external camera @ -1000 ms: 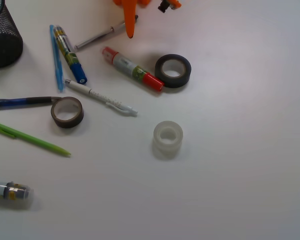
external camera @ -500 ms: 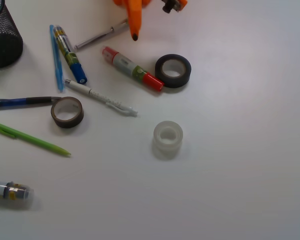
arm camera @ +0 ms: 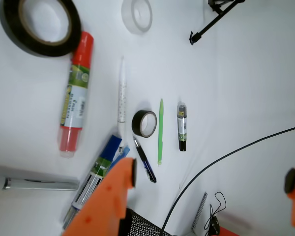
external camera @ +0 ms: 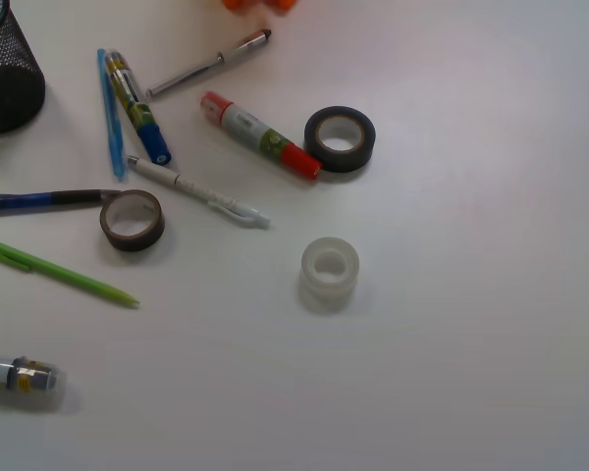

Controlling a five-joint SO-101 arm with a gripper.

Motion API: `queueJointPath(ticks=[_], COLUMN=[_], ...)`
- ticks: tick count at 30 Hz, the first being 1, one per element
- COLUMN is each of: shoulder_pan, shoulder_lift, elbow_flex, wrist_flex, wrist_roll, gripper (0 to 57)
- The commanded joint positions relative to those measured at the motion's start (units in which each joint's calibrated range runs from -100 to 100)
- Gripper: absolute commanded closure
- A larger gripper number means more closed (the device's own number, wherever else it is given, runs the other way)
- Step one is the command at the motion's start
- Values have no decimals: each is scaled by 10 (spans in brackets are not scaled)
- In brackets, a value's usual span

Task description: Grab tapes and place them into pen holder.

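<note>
Three tape rolls are all lying flat on the white table (external camera: 471, 343), none of them in the cup. Biggest thing going is the pen holder (external camera: 5, 74), the black mesh cup, cut off at the top left corner of the front view and well apart from every roll. The gripper (arm camera: 209, 179) is wide open in the wrist view, orange fingers (arm camera: 113, 196) spread far apart with nothing between them; from the front you only catch a sliver of orange at the top edge.

Next down, the red marker (external camera: 260, 135) lies at an angle with its red cap end just beside the black tape (external camera: 340, 138), touching or nearly so, can't quite tell. The blue marker (external camera: 137, 106) sits to the left next to a thin light blue pen (external camera: 109, 113), and a silver pen (external camera: 206, 64) is up top. A white pen (external camera: 198, 191) lies diagonally mid-table, and a green pen (external camera: 59, 272) is lower left.

The dark brown tape (external camera: 133, 219) sits at the tip of a dark blue pen (external camera: 39, 200). The translucent white tape (external camera: 330, 270) is off alone near the middle, clear of everything else.
</note>
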Motion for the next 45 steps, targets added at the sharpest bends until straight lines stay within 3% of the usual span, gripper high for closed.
queueJointPath(ticks=[1,6,11,18,30,45], shoulder_pan=[0,-19,-149,-300,-274,-294], shoulder_lift=[208,435,582,643,843,939], elbow_flex=[-156,-232,-239,-230,-209,-245], wrist_flex=[-8,44,20,-122,-201,-257], wrist_roll=[-9,-73,-196,-343,-379,-408], gripper=[238,238,238,238,238,239])
